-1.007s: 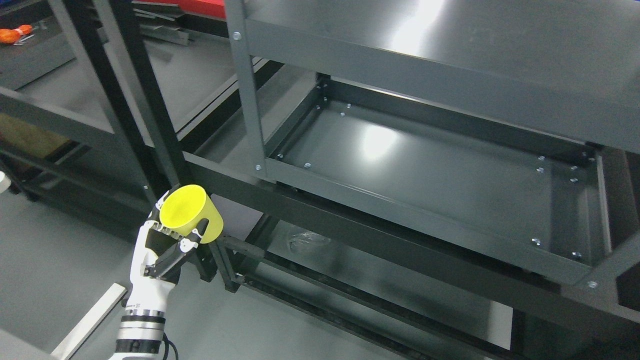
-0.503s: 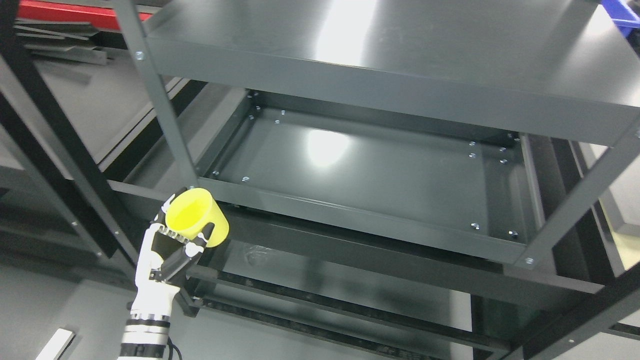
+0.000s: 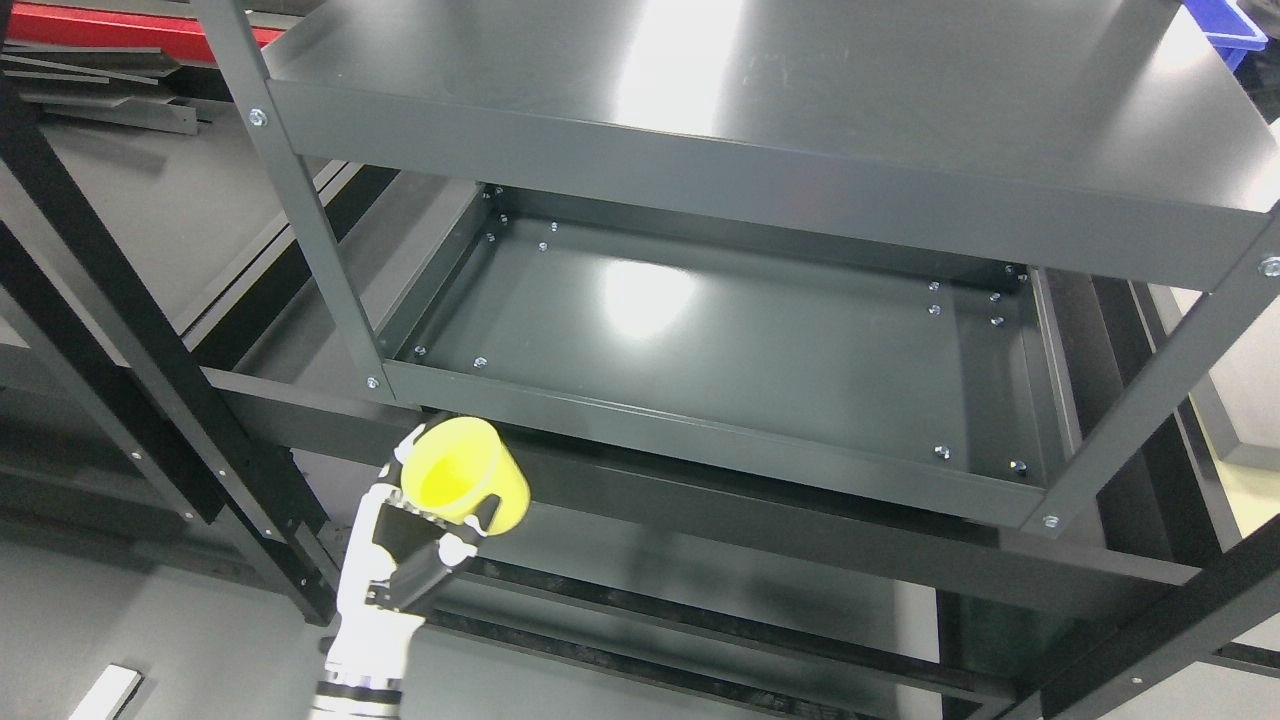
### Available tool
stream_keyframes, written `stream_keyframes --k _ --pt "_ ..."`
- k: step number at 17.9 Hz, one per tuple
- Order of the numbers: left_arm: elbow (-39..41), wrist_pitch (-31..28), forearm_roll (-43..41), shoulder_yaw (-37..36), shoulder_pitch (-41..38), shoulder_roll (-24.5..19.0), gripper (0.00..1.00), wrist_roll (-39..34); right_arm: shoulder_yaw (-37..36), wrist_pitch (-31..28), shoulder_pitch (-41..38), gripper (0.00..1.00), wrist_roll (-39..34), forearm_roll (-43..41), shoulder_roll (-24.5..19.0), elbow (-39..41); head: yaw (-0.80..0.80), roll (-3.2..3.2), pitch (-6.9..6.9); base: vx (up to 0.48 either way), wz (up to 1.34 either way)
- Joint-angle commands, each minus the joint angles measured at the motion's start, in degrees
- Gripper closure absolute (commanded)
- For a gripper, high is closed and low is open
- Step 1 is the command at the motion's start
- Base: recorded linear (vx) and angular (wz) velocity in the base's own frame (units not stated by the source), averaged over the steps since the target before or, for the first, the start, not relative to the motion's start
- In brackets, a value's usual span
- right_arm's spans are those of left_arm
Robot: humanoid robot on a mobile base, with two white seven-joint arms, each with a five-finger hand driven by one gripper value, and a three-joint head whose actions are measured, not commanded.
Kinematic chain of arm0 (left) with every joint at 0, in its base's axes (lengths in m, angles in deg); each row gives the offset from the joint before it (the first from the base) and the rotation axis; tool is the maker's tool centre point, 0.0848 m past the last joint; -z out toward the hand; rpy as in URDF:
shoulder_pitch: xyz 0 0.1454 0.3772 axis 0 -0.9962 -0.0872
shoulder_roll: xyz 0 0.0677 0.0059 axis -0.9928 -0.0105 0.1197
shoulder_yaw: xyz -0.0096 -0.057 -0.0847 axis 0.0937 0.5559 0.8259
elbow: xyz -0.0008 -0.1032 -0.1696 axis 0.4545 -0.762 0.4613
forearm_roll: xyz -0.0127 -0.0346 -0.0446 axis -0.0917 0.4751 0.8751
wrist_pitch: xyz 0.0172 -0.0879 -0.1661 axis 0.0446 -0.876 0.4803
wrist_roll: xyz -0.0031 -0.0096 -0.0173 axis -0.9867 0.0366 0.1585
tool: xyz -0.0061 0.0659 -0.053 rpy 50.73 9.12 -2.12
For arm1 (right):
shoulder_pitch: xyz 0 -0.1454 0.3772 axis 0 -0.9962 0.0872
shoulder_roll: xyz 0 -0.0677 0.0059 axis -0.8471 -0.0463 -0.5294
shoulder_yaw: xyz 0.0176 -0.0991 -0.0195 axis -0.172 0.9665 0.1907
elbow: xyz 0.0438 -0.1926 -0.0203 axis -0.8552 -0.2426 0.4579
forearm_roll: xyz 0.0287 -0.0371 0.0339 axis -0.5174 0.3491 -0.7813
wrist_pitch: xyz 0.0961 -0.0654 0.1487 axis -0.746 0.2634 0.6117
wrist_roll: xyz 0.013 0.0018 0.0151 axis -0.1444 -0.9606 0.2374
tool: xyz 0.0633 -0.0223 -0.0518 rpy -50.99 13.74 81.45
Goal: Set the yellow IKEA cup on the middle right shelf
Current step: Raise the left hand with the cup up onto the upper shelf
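Note:
The yellow cup [image 3: 463,487] is held upright in my left hand [image 3: 425,525], whose white and black fingers are curled around its lower wall. Its open mouth faces up and it looks empty. Cup and hand hang just in front of and below the front lip of the middle shelf [image 3: 720,350], near that shelf's front left corner. The shelf is a dark grey metal tray with a raised rim and nothing on it. My right hand is out of view.
A grey top shelf [image 3: 760,110] overhangs the middle one. An upright post [image 3: 300,215] stands at the front left corner, another [image 3: 1165,385] at the front right. Black rack bars [image 3: 120,300] cross at the left. Lower rails [image 3: 760,560] run beneath.
The camera has swung so the rack now sits centred in the picture. My left hand with the cup has moved right and sits nearer the middle shelf's front lip.

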Motion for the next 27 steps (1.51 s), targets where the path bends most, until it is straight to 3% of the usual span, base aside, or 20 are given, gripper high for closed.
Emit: stream_keyframes --k 1,8,13,17,21,27 --pt "0.9 2.8 -0.7 -12.1 -0.2 -1.4 0.98 2.5 1.1 0.0 -0.8 0.01 0.2 -1.4 1.0 0.0 0.00 0.00 0.00 0.009 0.04" --pt "1.0 9.0 -0.8 -19.2 7.7 -2.2 0.98 2.5 1.0 0.0 -0.8 0.01 0.2 -1.4 1.0 0.0 0.00 0.00 0.00 0.017 -0.18" --pt "1.0 15.6 -0.8 -26.4 10.3 -9.5 0.98 2.5 1.0 0.0 -0.8 0.01 0.2 -1.4 1.0 0.0 0.00 0.00 -0.01 0.040 -0.27" --pt "1.0 26.7 -0.7 -28.2 12.7 -16.3 0.98 3.8 1.0 0.0 -0.8 0.01 0.2 -1.4 1.0 0.0 0.00 0.00 -0.01 -0.011 0.08" --pt "1.0 27.0 -0.8 -34.0 20.6 -16.3 0.98 4.2 1.0 0.0 -0.8 0.01 0.2 -1.4 1.0 0.0 0.00 0.00 -0.01 -0.014 0.09" --pt "1.0 25.5 -0.7 -36.4 38.9 -14.8 0.98 3.6 1.0 0.0 -0.8 0.01 0.2 -1.4 1.0 0.0 0.00 0.00 -0.01 -0.001 0.01"
